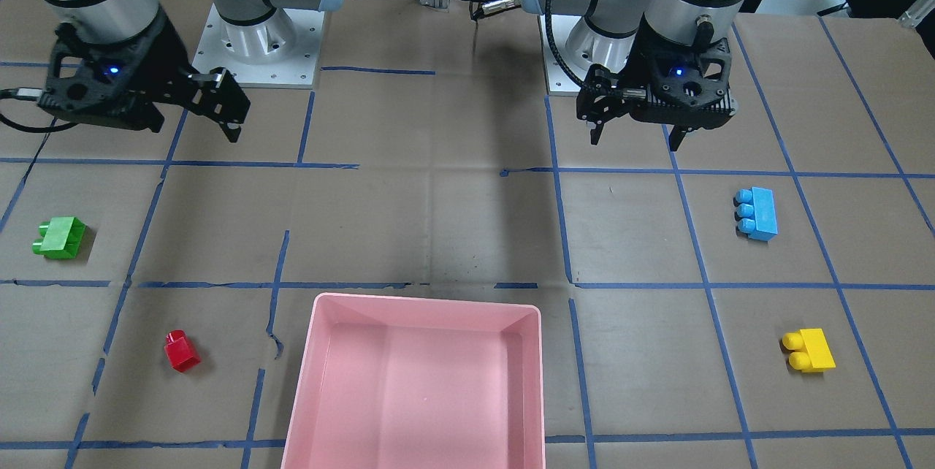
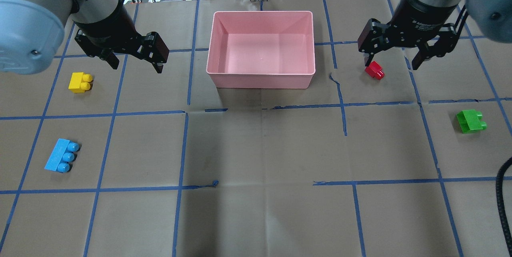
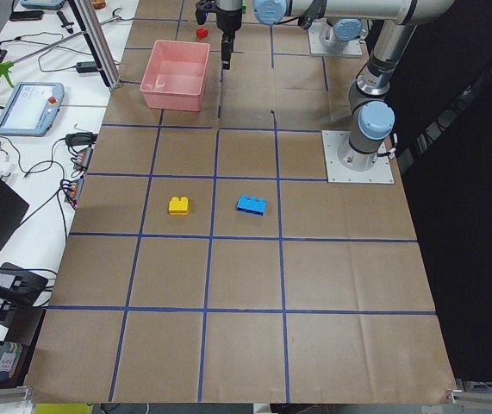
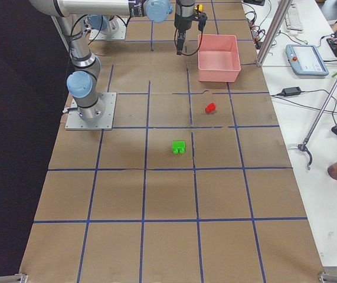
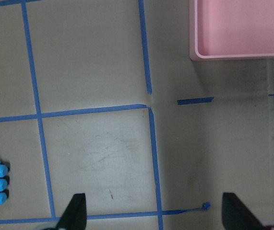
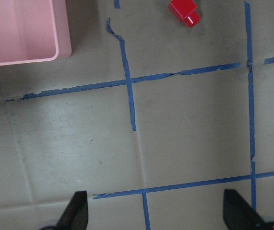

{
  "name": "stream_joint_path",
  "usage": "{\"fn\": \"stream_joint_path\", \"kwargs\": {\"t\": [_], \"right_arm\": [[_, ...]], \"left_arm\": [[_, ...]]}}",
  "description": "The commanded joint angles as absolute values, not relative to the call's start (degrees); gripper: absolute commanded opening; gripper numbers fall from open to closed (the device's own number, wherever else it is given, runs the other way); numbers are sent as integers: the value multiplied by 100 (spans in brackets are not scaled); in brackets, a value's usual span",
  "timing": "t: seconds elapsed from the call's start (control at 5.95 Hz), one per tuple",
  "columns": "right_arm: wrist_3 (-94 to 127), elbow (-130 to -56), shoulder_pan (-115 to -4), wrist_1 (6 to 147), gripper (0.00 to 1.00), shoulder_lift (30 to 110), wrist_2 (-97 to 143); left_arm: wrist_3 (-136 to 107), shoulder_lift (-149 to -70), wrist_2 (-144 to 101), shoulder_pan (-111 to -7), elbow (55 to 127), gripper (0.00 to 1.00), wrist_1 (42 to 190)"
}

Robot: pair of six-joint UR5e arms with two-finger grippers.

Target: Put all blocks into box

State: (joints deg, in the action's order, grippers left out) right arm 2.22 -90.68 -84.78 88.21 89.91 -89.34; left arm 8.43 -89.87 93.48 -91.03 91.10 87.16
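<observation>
**Operator:** Where do the blocks lie from your jaws?

**Robot:** Both my left jaws and my right jaws hang above the desk, spread wide, with nothing in them. The red block is the one nearest my right jaws. In the right wrist view it sits at the top edge, ahead of my fingertips and not between them. The green block lies farther out on that side and nearer my base. On my left side, the yellow block lies well away from the left jaws, and the blue block lies nearer my base.

**Operator:** Do the views disagree?

**Robot:** From overhead, the red block looks to be touching one right fingertip. The front view shows those jaws well apart from it. The left wrist view shows the blue block at its left edge, but only a sliver of the yellow one. Each wrist view shows just one corner of the box.

**Operator:** And inside the box?

**Robot:** It stands between my arms, toward the far side of the desk. Only its bare pink floor shows. All four blocks lie on the desk outside it.
</observation>
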Motion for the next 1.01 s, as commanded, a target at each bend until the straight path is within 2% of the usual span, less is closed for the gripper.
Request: {"fn": "stream_joint_path", "kwargs": {"t": [0.0, 0.34, 0.67, 0.84], "right_arm": [[-977, -9070, -7468, 8833, 100, 8861, -8921], [-2803, -9079, -6273, 9532, 100, 8431, -8956], [-3434, -9105, -5592, 10218, 100, 7746, -9357], [-3428, -9297, -5581, 10404, 99, 7621, -9352]], "left_arm": [[1963, -8799, 9343, -8434, 9419, 99, 8780], [4104, -8755, 9325, -6976, 10341, 98, 7774], [5383, -8920, 9299, -5834, 10598, 95, 7708], [6266, -9225, 9299, -5236, 10791, 95, 7047]]}}
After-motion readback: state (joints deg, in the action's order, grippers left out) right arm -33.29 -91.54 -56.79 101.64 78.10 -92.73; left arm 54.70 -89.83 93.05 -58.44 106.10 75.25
